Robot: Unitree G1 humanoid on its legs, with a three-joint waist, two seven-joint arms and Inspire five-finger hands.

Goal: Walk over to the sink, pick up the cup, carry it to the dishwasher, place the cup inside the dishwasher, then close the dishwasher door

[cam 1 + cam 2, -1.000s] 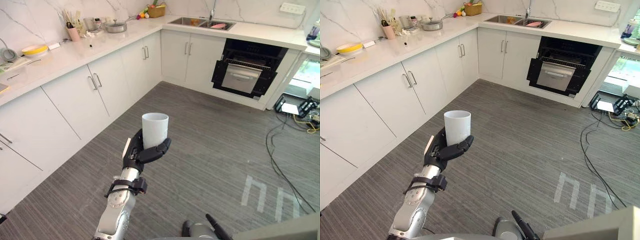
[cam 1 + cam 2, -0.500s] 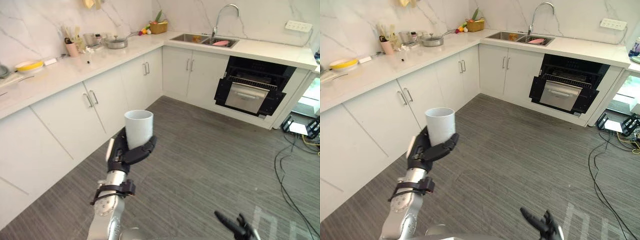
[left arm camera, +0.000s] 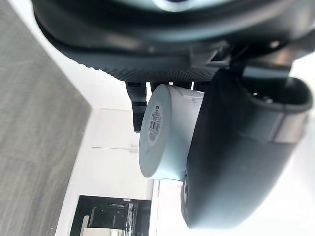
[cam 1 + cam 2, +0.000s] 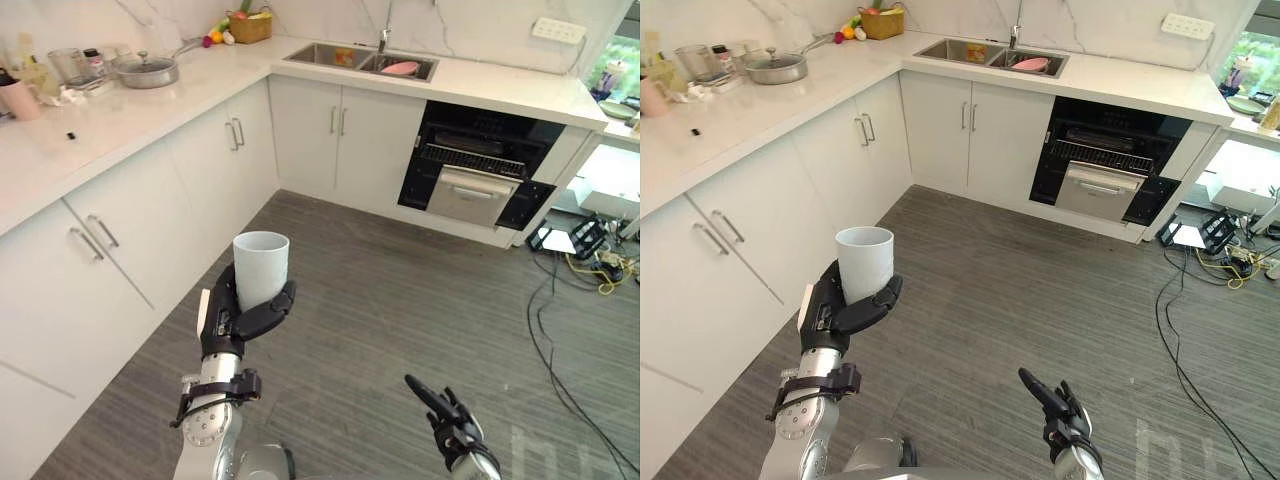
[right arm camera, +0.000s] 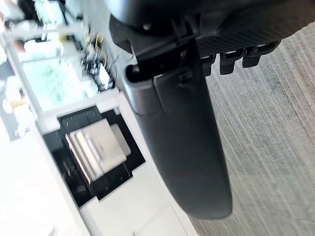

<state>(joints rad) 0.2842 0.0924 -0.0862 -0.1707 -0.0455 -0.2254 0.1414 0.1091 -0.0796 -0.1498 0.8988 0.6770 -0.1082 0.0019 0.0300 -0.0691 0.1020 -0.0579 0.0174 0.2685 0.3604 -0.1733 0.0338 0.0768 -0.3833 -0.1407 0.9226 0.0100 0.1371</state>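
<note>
One white cup [image 4: 261, 268] stands upright in the left hand [image 4: 232, 318], which is raised in front of the robot over the grey plank floor [image 4: 400, 300]. The dark fingers curl round the cup's lower half from behind and the thumb crosses its front, so the open mouth faces up and the upper wall is bare. In the left wrist view the cup [image 3: 167, 137] shows from below, with a small printed sticker on its base and the thumb [image 3: 236, 147] pressed along its side.

The right hand [image 4: 447, 422] shows low and to the right, its fingers stretched out straight and slightly spread, with nothing in it. In the right wrist view its thumb [image 5: 182, 123] stands straight over the floor.

A run of white cabinets [image 4: 120, 230] lies to the robot's left and turns the corner ahead under a pale counter [image 4: 120, 110]. A steel sink [image 4: 360, 60] is set into the far stretch, with something pink in its right basin. The dishwasher [image 4: 478, 165] sits under the counter just to the right of the sink, well apart from the cup; its dark opening shows a wire rack above a silver front panel. A lidded pan [image 4: 146, 70] rests on the left stretch of the counter, and a basket [image 4: 250, 27] of fruit stands in the corner.
</note>
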